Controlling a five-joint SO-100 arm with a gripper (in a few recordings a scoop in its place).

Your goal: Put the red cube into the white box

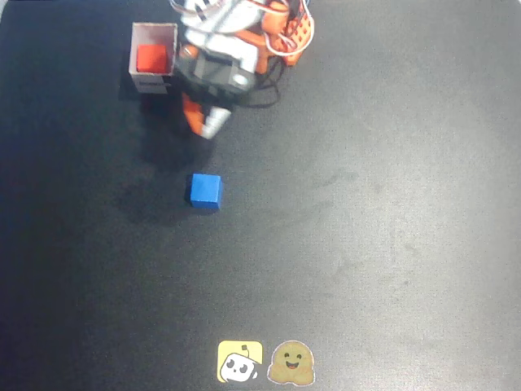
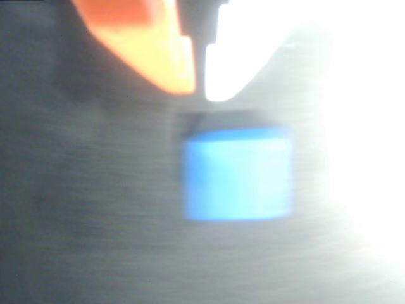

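The red cube (image 1: 151, 59) lies inside the white box (image 1: 153, 82) at the upper left of the overhead view, its dark label on the near wall. My gripper (image 1: 203, 124) hangs just right of and below the box, apart from it, its orange and white fingers nearly together with nothing between them. In the blurred wrist view the gripper (image 2: 197, 85) shows a thin gap between the orange finger (image 2: 158, 57) and the white finger.
A blue cube (image 1: 204, 190) sits on the black table (image 1: 366, 204) below the gripper; it appears large in the wrist view (image 2: 237, 174). Two stickers (image 1: 264, 362) lie at the front edge. Bright glare washes out the wrist view's right side.
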